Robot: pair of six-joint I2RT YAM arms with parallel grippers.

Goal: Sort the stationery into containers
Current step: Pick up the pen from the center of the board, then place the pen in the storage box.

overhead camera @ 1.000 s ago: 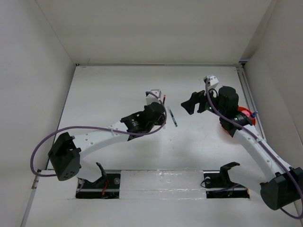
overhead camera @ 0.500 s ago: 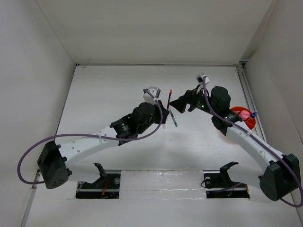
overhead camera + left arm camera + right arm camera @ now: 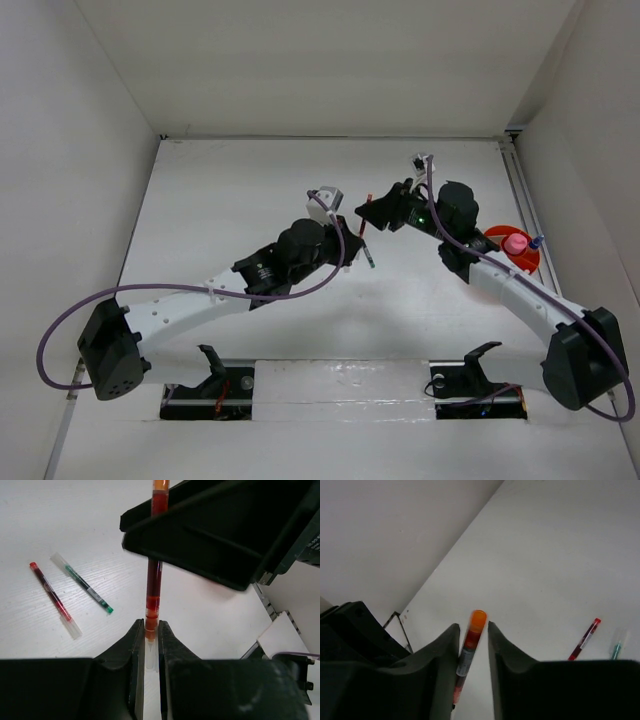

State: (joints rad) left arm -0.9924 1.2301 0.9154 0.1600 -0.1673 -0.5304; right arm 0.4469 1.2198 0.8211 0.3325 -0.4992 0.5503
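A red pen with an orange cap (image 3: 154, 580) hangs in the air between both arms. My left gripper (image 3: 151, 625) is shut on its clear tip end. My right gripper (image 3: 474, 625) is closing round the orange-capped end (image 3: 476, 622), and the pen lies against one finger. From above, the pen (image 3: 366, 215) bridges the left gripper (image 3: 356, 236) and the right gripper (image 3: 378, 208). Another red pen (image 3: 52, 599) and a green pen (image 3: 85, 586) lie on the table below. The orange tub (image 3: 494, 233) stands at the right with a pink-capped cylinder (image 3: 515, 243) in it and a blue-capped bottle (image 3: 537, 241) at its edge.
White walls close off the table at the back and both sides. A rail (image 3: 520, 195) runs along the right edge beside the tub. Two black holders (image 3: 480, 360) sit in the slot near the arm bases.
My right gripper has moved left to the raised pen and its jaws are closing round the orange end. The left arm lifted the pen toward it and kept its grip.
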